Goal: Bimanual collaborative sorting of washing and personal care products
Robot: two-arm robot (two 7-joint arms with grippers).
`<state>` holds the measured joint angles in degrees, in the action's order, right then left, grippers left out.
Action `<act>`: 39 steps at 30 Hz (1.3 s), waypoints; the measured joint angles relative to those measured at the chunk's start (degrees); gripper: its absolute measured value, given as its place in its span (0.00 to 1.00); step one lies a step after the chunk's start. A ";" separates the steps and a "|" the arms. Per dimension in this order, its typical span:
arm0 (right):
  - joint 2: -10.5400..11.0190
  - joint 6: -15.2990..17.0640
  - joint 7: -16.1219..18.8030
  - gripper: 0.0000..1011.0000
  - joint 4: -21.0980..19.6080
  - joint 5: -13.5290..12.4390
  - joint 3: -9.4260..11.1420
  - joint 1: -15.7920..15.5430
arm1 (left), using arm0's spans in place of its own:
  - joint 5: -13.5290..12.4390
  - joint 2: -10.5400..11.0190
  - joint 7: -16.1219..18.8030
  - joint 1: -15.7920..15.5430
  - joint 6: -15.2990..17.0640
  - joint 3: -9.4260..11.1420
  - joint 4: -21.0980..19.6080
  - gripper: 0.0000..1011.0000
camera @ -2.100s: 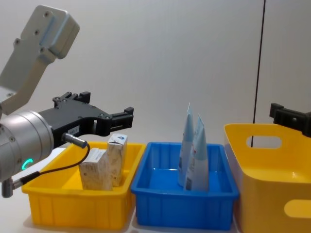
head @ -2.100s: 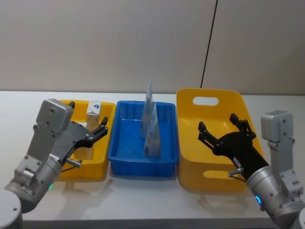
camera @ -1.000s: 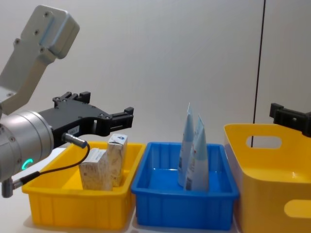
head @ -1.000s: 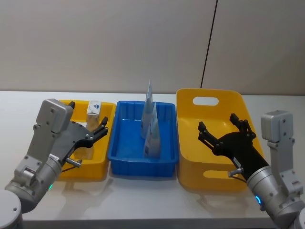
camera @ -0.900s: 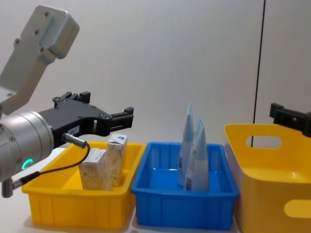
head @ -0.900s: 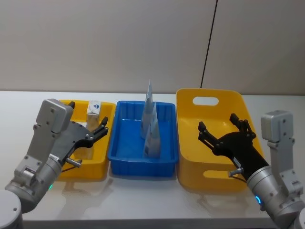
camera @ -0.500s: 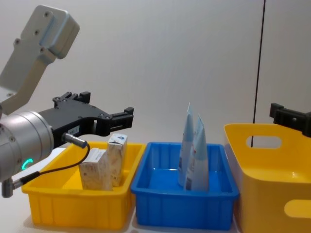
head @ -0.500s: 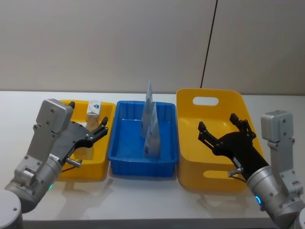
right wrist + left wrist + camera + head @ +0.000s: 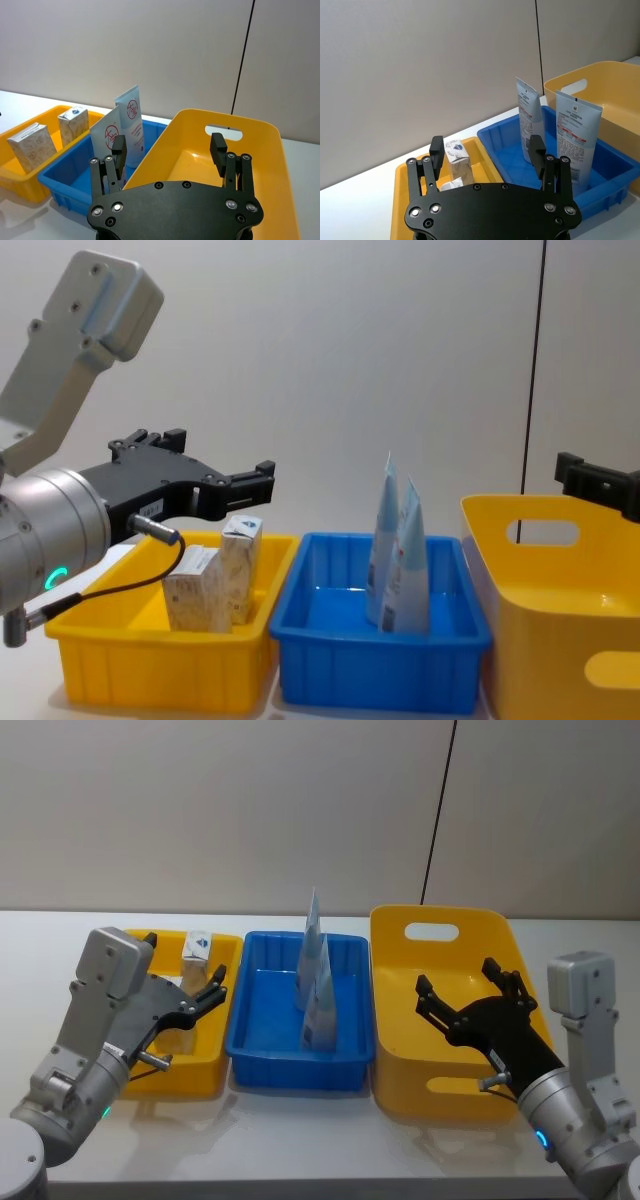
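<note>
Two beige speckled gable-top packs (image 9: 222, 570) stand in the small yellow tray (image 9: 150, 665) on the left; one of them (image 9: 197, 950) shows a blue mark on top. Two pale-blue squeeze tubes (image 9: 316, 985) stand upright in the blue tray (image 9: 255, 1055) in the middle, the tubes (image 9: 398, 560) a little apart. My left gripper (image 9: 212, 992) hovers open above the yellow tray, empty. My right gripper (image 9: 468, 990) hovers open over the large yellow bin (image 9: 400, 1060), empty.
The three containers sit side by side on a white table (image 9: 300, 1140), close to a grey wall. A black seam (image 9: 438, 810) runs down the wall behind the large bin. Bare table lies in front of the trays.
</note>
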<state>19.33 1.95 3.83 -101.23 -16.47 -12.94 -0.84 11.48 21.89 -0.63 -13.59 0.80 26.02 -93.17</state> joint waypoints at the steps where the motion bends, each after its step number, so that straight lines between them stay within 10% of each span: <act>1: 0.00 0.00 0.00 0.99 0.00 0.00 0.00 0.00 | 0.00 0.00 0.00 0.00 0.00 0.00 0.00 0.99; 39: 0.00 0.00 0.00 0.99 0.00 0.00 0.00 0.00 | 3.60 -0.42 -3.85 -1.51 12.04 -1.97 3.98 0.99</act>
<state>19.34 1.95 3.83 -101.23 -16.46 -12.94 -0.84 15.09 21.48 -4.48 -15.10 12.83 24.06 -89.19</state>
